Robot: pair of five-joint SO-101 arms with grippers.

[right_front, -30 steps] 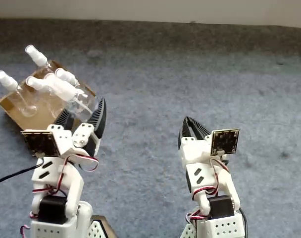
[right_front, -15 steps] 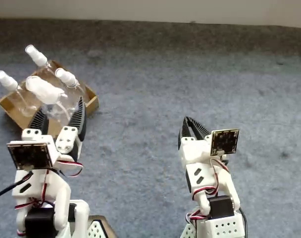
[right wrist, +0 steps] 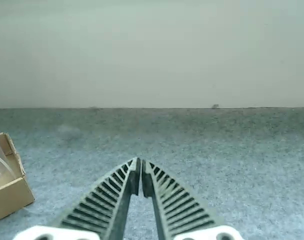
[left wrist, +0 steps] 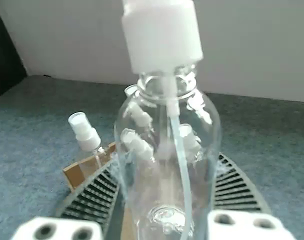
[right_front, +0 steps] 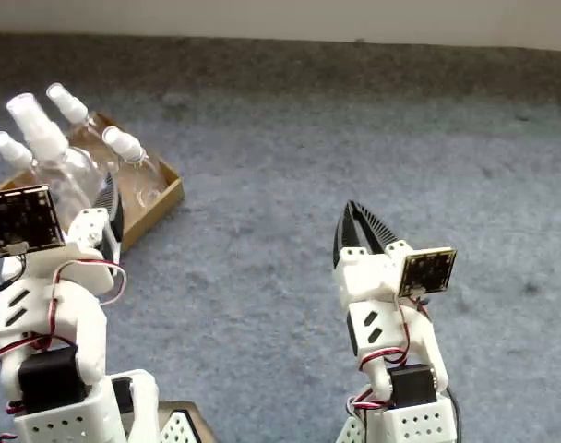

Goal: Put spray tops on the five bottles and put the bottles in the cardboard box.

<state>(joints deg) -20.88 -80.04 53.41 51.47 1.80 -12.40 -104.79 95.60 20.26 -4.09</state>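
Fingers (left wrist: 94,192) of the left gripper (left wrist: 168,170) were closed on either side of the belly of a clear bottle (left wrist: 167,125), which was held close to upright with its white spray top (left wrist: 162,32) already fitted. In the high view this bottle was seen raised over the near part of the cardboard box (right_front: 165,198), just beside three other capped bottles (right_front: 137,171) set in it. Whether a fifth bottle lay among them could not be told. The right gripper (right wrist: 141,172) was seen with its fingers pressed together on nothing, above the bare counter (right_front: 290,138) and well apart from the box.

The step in hand was judged to be the lowering of the held bottle into the box. A free spot between the box wall and the neighbouring bottles was best chosen before any descent, since the protruding spray tops could easily be struck and the bottles knocked over. A straight, slow descent was advised, with the bottle tilted no further. The smooth, light plastic was expected to slip or tip readily, so a firm hold was thought necessary until the base was felt to be seated. Only then were the fingers to be opened, and just wide enough to be drawn clear without the bottle being dragged along.
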